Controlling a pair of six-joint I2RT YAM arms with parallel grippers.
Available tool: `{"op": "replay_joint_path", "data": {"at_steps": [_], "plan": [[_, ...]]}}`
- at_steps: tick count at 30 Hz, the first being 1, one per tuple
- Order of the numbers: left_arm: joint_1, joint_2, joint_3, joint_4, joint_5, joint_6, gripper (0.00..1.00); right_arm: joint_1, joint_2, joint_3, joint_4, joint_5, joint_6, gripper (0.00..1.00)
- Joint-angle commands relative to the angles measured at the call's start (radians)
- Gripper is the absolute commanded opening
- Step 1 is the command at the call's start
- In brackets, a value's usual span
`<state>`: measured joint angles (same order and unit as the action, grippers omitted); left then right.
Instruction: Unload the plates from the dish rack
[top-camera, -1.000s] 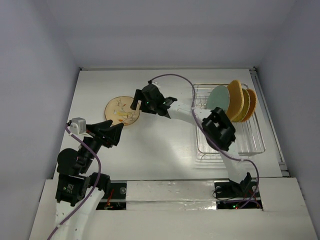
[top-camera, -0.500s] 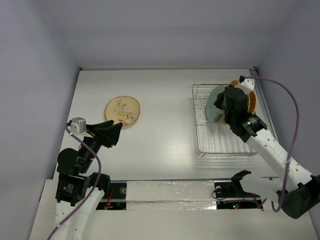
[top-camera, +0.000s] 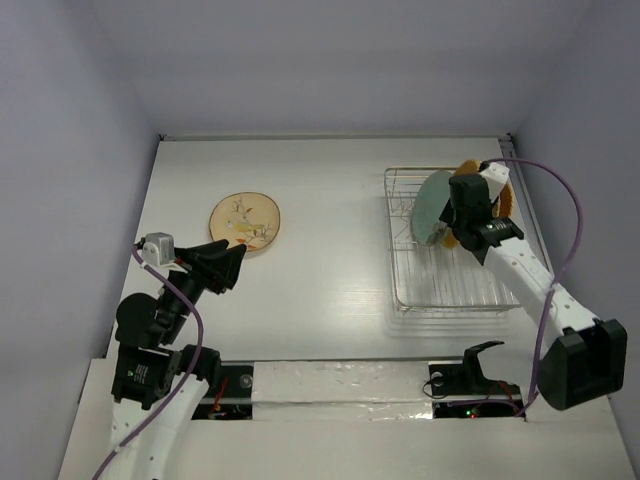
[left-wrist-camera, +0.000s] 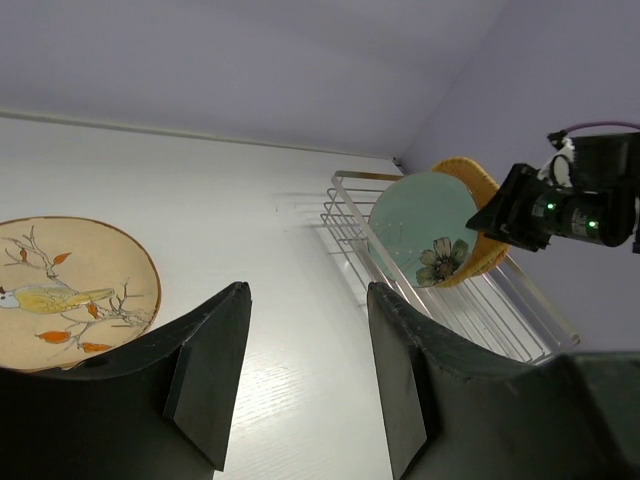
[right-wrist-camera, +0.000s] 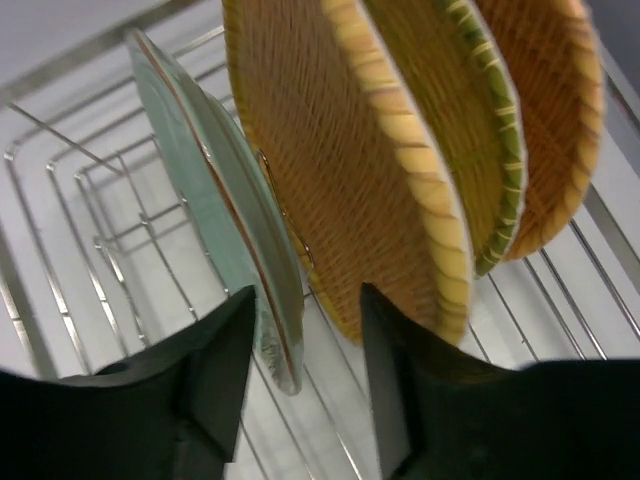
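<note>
The silver wire dish rack (top-camera: 392, 262) stands at the right, also in the left wrist view (left-wrist-camera: 343, 214) and right wrist view (right-wrist-camera: 62, 232). In it, on edge, are the pale green plate (top-camera: 430, 205) (left-wrist-camera: 415, 225) (right-wrist-camera: 205, 200) and orange woven plates (top-camera: 504, 200) (right-wrist-camera: 330, 160) behind it. The cream floral plate (top-camera: 245, 221) (left-wrist-camera: 60, 290) lies flat on the table at the left. My right gripper (top-camera: 450, 222) (right-wrist-camera: 305, 300) is open, its jaws astride the green plate's rim, with the rim close to the left finger. My left gripper (top-camera: 235, 265) (left-wrist-camera: 308, 290) is open and empty above the table.
The white table (top-camera: 330, 200) is walled at the back and both sides. A purple cable (top-camera: 560, 200) loops above the right arm beside the rack. A raised ledge (top-camera: 340, 380) runs along the table's near edge by the arm bases.
My right arm swung from the cream plate at the left over to the rack, and its open jaws have settled onto the green plate's rim. The left arm has not moved.
</note>
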<state>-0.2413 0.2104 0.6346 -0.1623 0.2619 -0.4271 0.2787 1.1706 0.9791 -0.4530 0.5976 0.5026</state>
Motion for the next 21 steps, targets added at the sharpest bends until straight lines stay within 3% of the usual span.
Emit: {"op": "replay_joint_path", "data": {"at_steps": [1, 3, 8, 10, 16, 21], "plan": [[-0.006, 0.017, -0.003, 0.046, 0.016, 0.001, 0.47, -0.016, 0.060, 0.026, 0.077, -0.045, -0.045, 0.48], [-0.006, 0.017, -0.004, 0.046, 0.016, 0.001, 0.47, -0.016, 0.089, 0.047, 0.099, -0.050, -0.065, 0.46], [-0.006, 0.012, -0.003, 0.046, 0.014, 0.001, 0.47, -0.016, 0.164, 0.108, 0.074, -0.030, -0.102, 0.29], [-0.006, 0.009, -0.003, 0.044, 0.014, 0.001, 0.48, -0.016, 0.161, 0.124, 0.051, -0.021, -0.117, 0.17], [0.004, 0.009, -0.004, 0.050, 0.025, 0.001, 0.48, -0.016, 0.109, 0.170, -0.010, -0.038, -0.180, 0.01], [0.004, 0.009, -0.006, 0.049, 0.023, -0.001, 0.48, -0.016, 0.071, 0.269, -0.078, -0.021, -0.219, 0.00]]}}
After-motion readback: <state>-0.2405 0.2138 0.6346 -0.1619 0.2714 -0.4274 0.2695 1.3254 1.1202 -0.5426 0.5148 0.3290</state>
